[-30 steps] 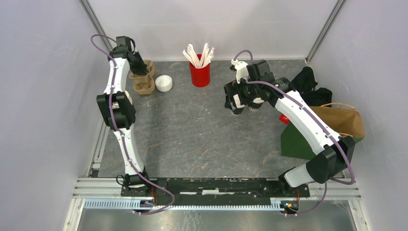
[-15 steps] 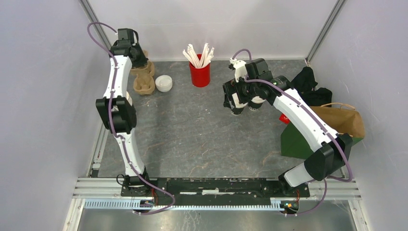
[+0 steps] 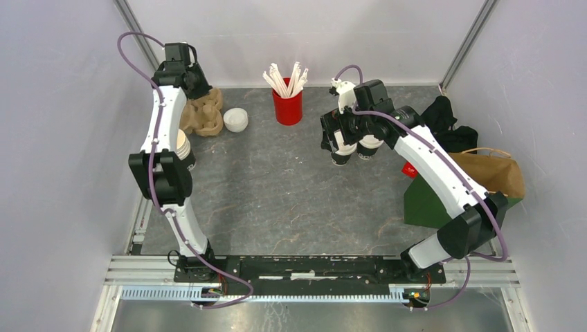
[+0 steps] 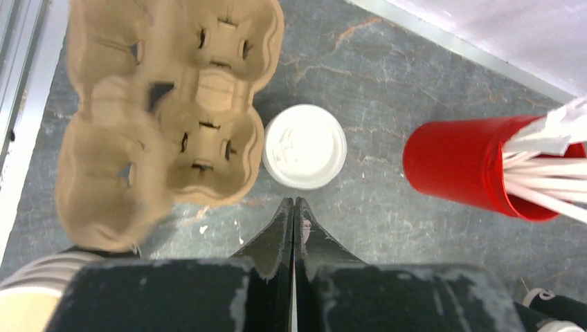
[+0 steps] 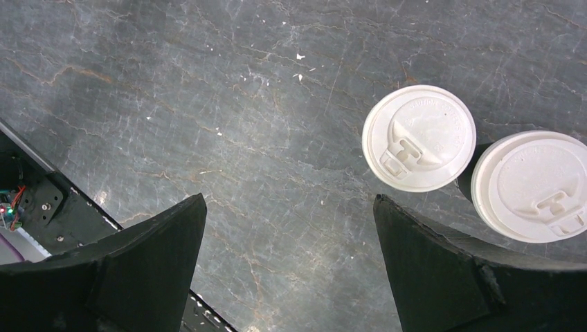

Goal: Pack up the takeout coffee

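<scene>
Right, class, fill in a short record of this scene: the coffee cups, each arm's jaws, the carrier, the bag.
lidded cups: two, upright, side by side, lids on
right jaws: open, empty, above the table beside the cups
cup carrier: cardboard, no cups in it
left jaws: shut, empty, near the cup carrier
paper bag: green outside, brown inside, at the right edge, apart from the cups

The left arm rises to the upper left of the top view. The left gripper points down, jaws pressed together. The right arm reaches to upper centre-right. The right gripper faces down, jaws spread wide.
</scene>
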